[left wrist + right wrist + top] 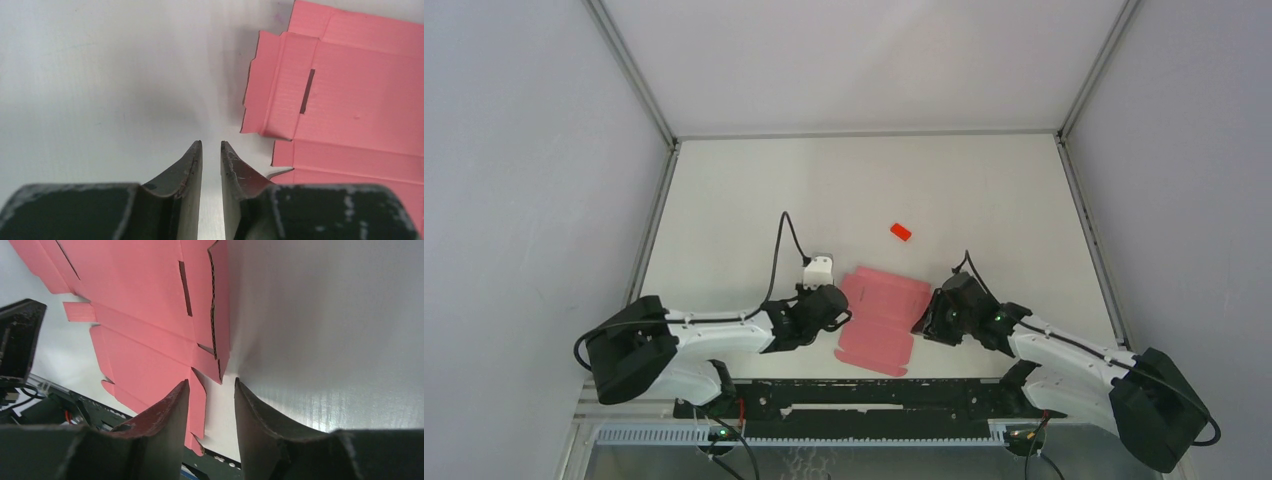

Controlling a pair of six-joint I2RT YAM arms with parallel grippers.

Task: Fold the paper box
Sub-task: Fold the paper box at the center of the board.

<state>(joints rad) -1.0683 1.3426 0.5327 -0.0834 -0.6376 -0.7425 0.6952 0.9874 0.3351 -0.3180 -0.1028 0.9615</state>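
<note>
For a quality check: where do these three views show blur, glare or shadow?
Top view: sharp, evenly lit. Left wrist view: the left tool blurs near the lens; soft shadow beside the box. Right wrist view: glare on the table.

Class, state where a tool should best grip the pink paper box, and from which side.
Its right side flap, approached low from the right. The paper box lies flat, but that flap's edge looks lifted off the table, so the right tool could probably pinch it.
</note>
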